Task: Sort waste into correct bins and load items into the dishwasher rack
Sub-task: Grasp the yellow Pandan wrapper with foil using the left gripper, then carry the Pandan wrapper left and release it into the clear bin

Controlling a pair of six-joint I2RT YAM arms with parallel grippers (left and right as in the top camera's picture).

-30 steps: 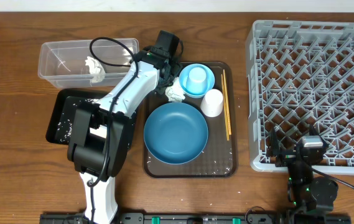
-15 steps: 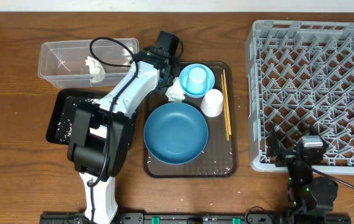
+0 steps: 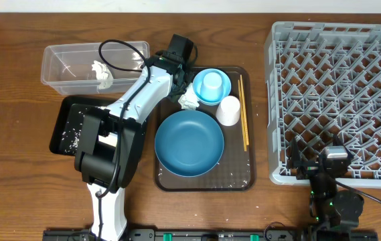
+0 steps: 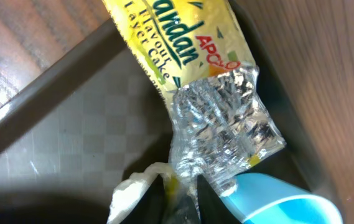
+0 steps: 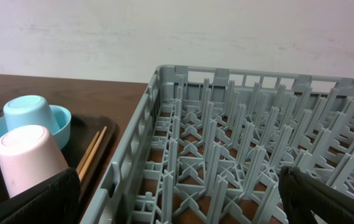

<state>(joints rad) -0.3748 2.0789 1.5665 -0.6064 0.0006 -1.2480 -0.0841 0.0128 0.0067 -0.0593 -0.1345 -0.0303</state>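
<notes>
At the far left of the counter (image 3: 16, 167) a clear box (image 3: 56, 73) holds a crumpled tissue (image 3: 100, 73), and just below it the black tray (image 3: 66, 114) carries scattered rice grains (image 3: 73, 137). The left arm reaches to the brown tray's (image 3: 203, 179) upper left corner. Seen from above, its wrist hides the left pincer (image 4: 181, 205); only dark slivers of it show in the left wrist view, but it is nearly closed. Between its fingers is the yellow-green wrapper (image 4: 183, 56), torn open to silver foil. Its print, cut off at the frame edge, reads "…andan", "Flavour", "Layer Cake" and a red "APO…". A second tissue (image 3: 189, 100) lies beside it. On the brown tray sit the blue dish (image 3: 189, 142), the light-blue bowl (image 3: 225, 94) with the light-blue cup (image 3: 211, 83) upturned in it, the white-pinkish cup (image 3: 228, 110) and the chopsticks (image 3: 243, 114). The grey rack (image 3: 337, 100) stands at the right. At its near edge, the right pincer (image 5: 177, 180) has its fingers spread wide apart, holding nothing.
</notes>
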